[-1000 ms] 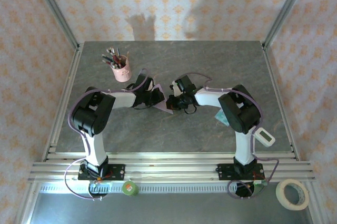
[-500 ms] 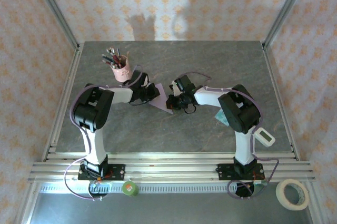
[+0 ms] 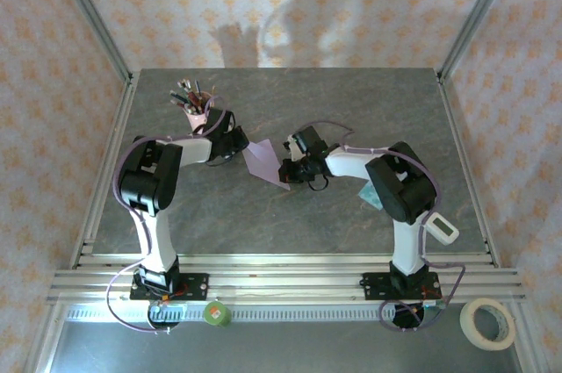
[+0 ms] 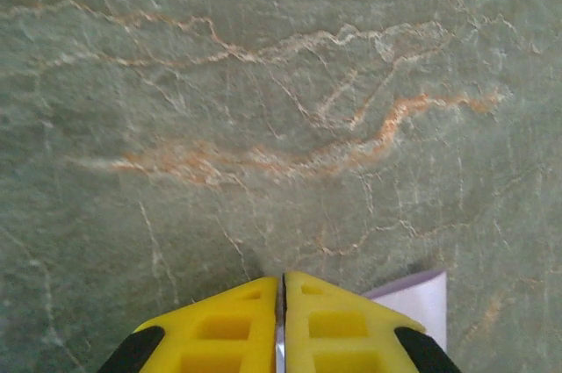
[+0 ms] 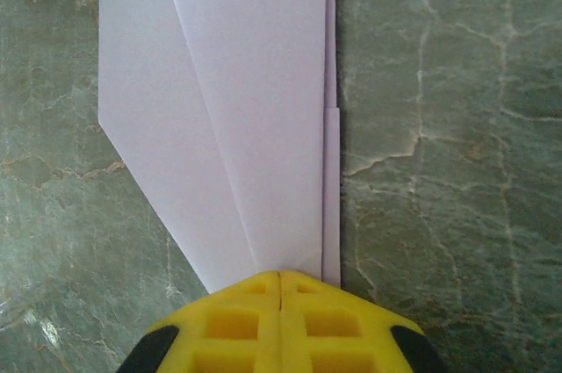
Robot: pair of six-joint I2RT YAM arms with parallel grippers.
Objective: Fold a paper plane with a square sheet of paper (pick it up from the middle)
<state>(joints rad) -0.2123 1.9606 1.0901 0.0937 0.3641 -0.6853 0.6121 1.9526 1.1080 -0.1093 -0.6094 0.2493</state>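
Left fingers: the yellow pads (image 4: 228, 325) were nearly shut, with a thin pale sliver in the seam between them, but they were not gripping the paper.
Left gripper (image 4: 282, 278): it pointed across bare bench, and a lilac corner poked out just beside its right pad. From above, the left gripper (image 3: 239, 141) sat at the paper's left corner.
Right fingers: the yellow pads (image 5: 329, 325) were closed tight, with no gap between them, pinching the narrow end of the paper.
Right gripper (image 5: 280, 275): the folded layers fanned away from it. From above, the right gripper (image 3: 291, 171) was at the paper's right side.
Paper plane (image 5: 255, 83): pale lilac, with long slanting folds lapped over one another and one straight edge on the right. From above, the paper plane (image 3: 262, 161) lay about the middle of the bench, a little left of centre, between the two grippers. Whether it rested flat or hung just clear I could not tell.
Bench (image 3: 369, 101): grey-green stone pattern with pale and rusty veins.
Pen cup (image 3: 198, 108): pink, toward the far left corner, partly behind the left arm.
Teal-and-white packet (image 3: 370, 198): on the right half, tucked against the right arm.
White device (image 3: 442, 229): by the near right corner.
Tape roll (image 3: 488, 323): off the bench, beyond that same corner.
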